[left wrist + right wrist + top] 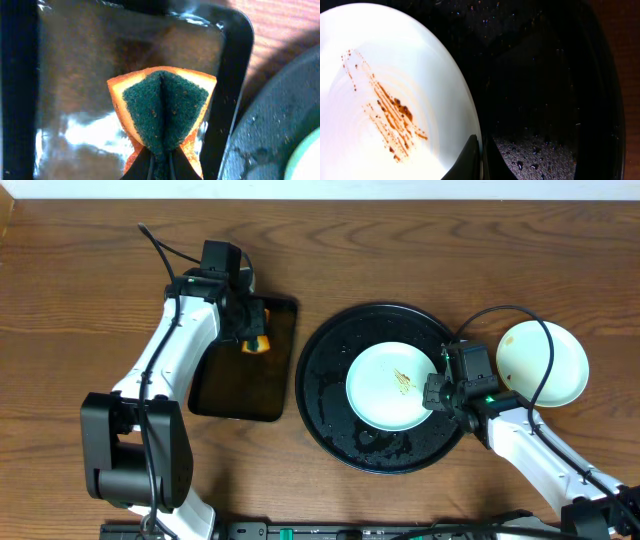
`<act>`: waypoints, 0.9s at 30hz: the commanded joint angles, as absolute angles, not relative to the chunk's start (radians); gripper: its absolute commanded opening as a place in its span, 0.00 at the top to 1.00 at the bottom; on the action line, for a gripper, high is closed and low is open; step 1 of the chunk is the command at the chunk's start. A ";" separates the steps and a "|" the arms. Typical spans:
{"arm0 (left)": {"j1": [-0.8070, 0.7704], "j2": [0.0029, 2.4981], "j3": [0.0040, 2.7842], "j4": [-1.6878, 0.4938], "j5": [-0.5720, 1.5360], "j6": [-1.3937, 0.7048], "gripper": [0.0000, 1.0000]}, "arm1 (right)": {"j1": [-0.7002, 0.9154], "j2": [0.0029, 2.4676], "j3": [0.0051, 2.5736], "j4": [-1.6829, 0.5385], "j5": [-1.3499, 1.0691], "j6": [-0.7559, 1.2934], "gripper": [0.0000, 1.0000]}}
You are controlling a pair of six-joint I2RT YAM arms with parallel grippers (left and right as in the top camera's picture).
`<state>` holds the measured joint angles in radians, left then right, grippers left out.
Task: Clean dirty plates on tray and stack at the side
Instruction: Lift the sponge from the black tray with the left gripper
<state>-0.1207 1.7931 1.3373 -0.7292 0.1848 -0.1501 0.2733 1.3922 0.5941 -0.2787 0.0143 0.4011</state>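
From above, the left gripper [251, 335] holds an orange and green sponge [257, 346] over the small rectangular tray [240, 395], at 9 o'clock of the round black tray [322, 415]. On this round tray lies the mint plate [385, 395] with a brown smear [404, 380], and the right gripper [437, 392] is at its 3 o'clock edge. A pale plate [543, 363] rests on the tabletop [80, 280], further toward 3 o'clock. In the left wrist view the jaws pinch the folded sponge. In the right wrist view the jaws are pressed on the plate's rim. I judge that the wiping is about to begin: the sponge must travel to the smear while the right arm steadies the plate.
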 commanded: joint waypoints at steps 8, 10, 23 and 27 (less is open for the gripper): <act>-0.119 1.625 1.348 -0.641 0.038 -0.182 0.92 | 0.283 1.388 0.591 -0.270 0.010 0.380 0.99; -0.119 1.592 1.348 -0.639 0.032 -0.181 0.93 | 0.283 1.388 0.591 -0.269 0.010 0.380 0.99; -0.119 1.483 1.348 -0.623 0.033 -0.194 0.92 | 0.283 1.562 0.591 -0.190 -0.010 0.381 0.99; -0.119 1.483 1.348 -0.627 0.033 -0.194 0.92 | 0.283 1.590 0.591 -0.175 -0.016 0.381 0.99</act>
<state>-0.1207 1.4979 1.3373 -0.6277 0.0471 -0.1841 0.2733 1.5314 0.6140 -0.1574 -0.0158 0.3935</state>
